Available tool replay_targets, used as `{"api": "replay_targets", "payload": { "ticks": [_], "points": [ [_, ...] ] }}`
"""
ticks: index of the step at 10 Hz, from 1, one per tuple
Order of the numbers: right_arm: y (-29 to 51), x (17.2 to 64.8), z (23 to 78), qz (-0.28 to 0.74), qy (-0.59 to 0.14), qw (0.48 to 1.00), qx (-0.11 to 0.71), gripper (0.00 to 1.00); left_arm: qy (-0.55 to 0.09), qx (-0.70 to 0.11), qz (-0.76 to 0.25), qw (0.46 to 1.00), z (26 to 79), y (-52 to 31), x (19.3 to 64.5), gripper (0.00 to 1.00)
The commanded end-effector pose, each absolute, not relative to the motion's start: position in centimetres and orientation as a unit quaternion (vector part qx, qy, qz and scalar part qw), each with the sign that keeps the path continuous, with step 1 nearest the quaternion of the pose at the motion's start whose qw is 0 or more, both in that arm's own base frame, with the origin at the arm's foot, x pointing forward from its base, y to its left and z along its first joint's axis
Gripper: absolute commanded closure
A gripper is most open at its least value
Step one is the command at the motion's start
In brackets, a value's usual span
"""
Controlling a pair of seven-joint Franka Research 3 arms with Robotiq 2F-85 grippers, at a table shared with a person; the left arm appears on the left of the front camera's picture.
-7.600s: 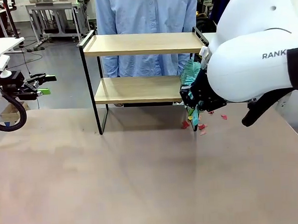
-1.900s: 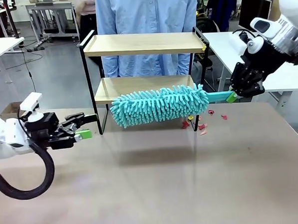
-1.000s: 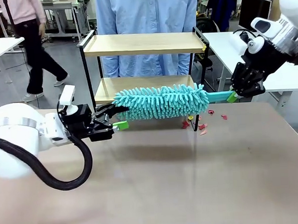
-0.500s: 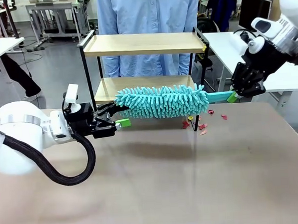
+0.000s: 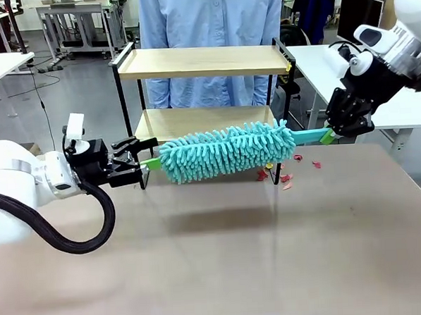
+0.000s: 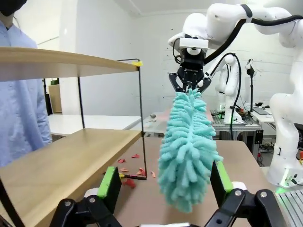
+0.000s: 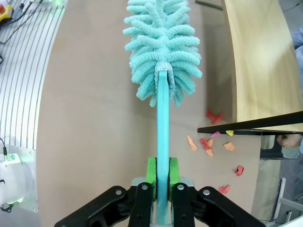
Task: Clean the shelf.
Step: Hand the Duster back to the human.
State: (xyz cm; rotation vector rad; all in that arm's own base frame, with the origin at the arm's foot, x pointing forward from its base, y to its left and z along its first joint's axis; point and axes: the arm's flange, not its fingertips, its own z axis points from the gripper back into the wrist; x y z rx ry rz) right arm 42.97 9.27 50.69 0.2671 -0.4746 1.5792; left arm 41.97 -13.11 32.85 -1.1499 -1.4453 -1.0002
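From the front, the shelf (image 5: 204, 60) stands at the far side of the brown table (image 5: 223, 255), just in front of a person in a light blue shirt (image 5: 210, 16): two pale wood boards, one above the other, carried in a thin black frame with raised rails at both ends. Small red and orange scraps (image 5: 285, 176) lie on the tabletop by its right front leg. A teal fluffy duster (image 5: 228, 151) hangs nearly level in front of the lower board, its head slightly lower at the left end. The right gripper (image 5: 329, 133) reaches in from the right and downward, jaws clamped on the duster's teal handle. The left gripper (image 5: 146, 163) stretches level from the left, fingers spread apart, its tips just beside the duster's free end. In the left wrist view the upper board of the shelf (image 6: 61, 64) and the lower one run along the left, the person behind them; the duster (image 6: 188, 146) hangs lengthwise straight ahead, its near tip between the left gripper's (image 6: 163, 189) two green-padded fingers (image 6: 110, 187), which stand wide apart and do not touch it, while the other arm grasps the far end. In the right wrist view the right gripper (image 7: 162, 177) is pinched on the flat handle, the duster (image 7: 163, 49) pointing away over the table, with the shelf (image 7: 255, 61) along the right edge and the scraps (image 7: 210, 142) beside its black foot rail.
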Motion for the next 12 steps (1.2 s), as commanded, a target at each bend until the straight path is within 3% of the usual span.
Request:
{"api": "replay_targets", "payload": {
  "ticks": [1,9,10,11,12],
  "points": [
    [9.4,43.1,50.9,0.696,-0.221,0.671,0.125,0.87,-0.585,-0.487,-0.415,0.498,33.2,-13.8,42.6,0.0],
    [9.4,43.1,50.9,0.696,-0.221,0.671,0.125,0.87,-0.521,-0.548,-0.429,0.494,30.3,-21.8,43.5,0.0],
    [9.4,43.1,50.9,0.696,-0.221,0.671,0.125,0.87,-0.518,-0.559,-0.42,0.492,30.4,-21.7,43.5,0.19],
    [9.4,43.1,50.9,0.696,-0.221,0.671,0.125,0.87,-0.514,-0.571,-0.42,0.483,30.4,-21.5,43.4,0.59],
    [9.4,43.1,50.9,0.696,-0.221,0.671,0.125,0.87,-0.507,-0.58,-0.417,0.483,30.3,-21.1,43.2,0.79]
  ]
}}
